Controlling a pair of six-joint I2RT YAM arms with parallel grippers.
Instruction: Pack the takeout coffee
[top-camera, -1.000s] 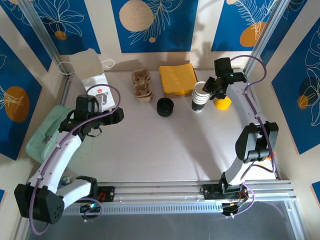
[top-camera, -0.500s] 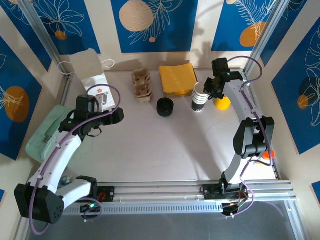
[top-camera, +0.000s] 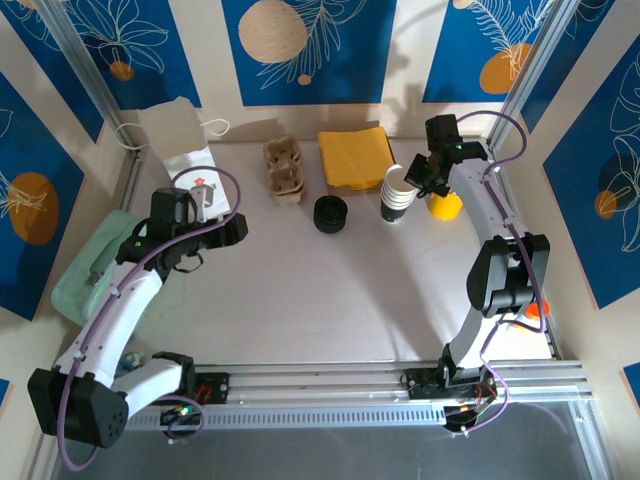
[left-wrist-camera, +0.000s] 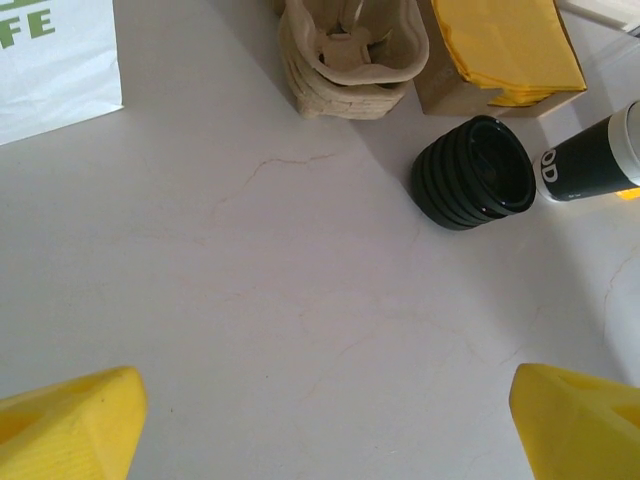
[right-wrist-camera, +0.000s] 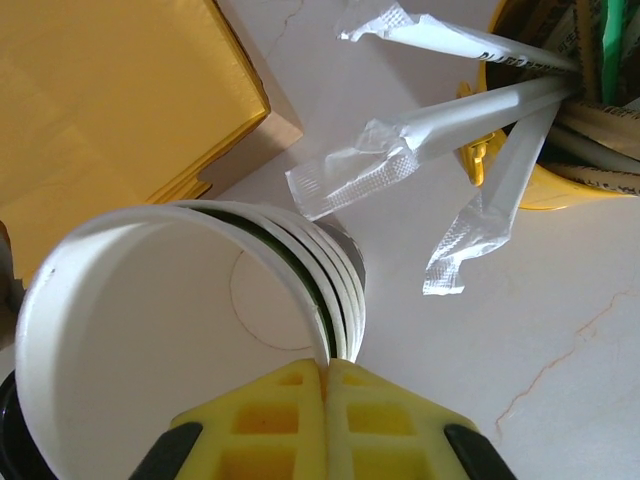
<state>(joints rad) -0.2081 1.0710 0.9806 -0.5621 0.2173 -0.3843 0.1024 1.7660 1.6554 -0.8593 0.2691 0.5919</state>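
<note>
- Top view: the takeout coffee (top-camera: 397, 195), the top cup of a nested stack, stands roughly upright on the surface (top-camera: 300, 300) at the far right. It sits between the yellow napkins (top-camera: 355, 158) and the yellow straw holder (top-camera: 445, 206).
- The right arm (top-camera: 495, 215) reaches over it, and the right jaws meet the cup's rim from the right side. The left jaws hang well apart from it, to the left of the black lids (top-camera: 330, 213) and the pulp carrier (top-camera: 284, 170). So the right arm is plainly the nearer one.
- Left wrist view: my left jaws stand wide. Their yellow fingertips (left-wrist-camera: 65, 420) sit at the two bottom corners with only bare surface between them. The cup stack shows at the far right edge, just beside the lids.
- Right wrist view: my right jaws are pinched together on the near wall of the top cup, and the white rim runs down between the pads (right-wrist-camera: 290, 400). The cup's open mouth lies to the left of them. Its long axis runs away from the camera, down into the nest.
- I judge the pull should follow that axis straight up, or the cups below may come along.
- Against a second ago: the right jaws stood apart at the rim and are now closed on it. The stack has nudged slightly left. The left arm has hardly shifted.
</note>
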